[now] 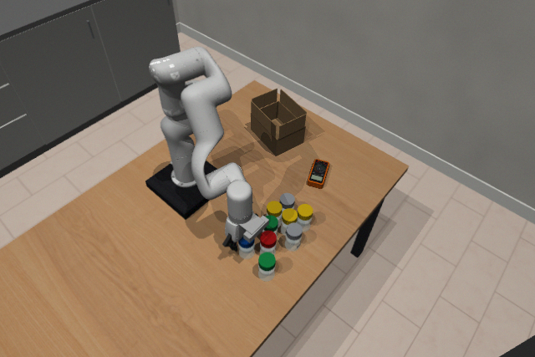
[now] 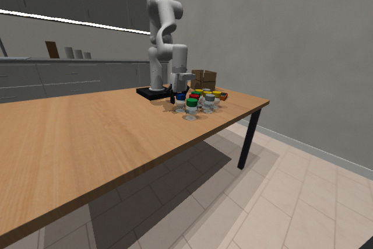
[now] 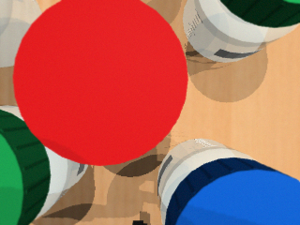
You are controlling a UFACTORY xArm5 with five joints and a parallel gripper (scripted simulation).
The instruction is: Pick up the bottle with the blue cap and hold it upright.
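Blue-capped bottle (image 1: 246,246) stands upright beneath the open hand (image 1: 233,242).

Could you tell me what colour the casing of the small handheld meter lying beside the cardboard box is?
Orange casing around a dark face, clearest in the top view: the handheld meter.

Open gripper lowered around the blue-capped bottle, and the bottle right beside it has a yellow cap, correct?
Not quite. The bottle right beside the blue-capped bottle has a red cap, not yellow; the wrist view shows it. The gripper is open and lowered there.
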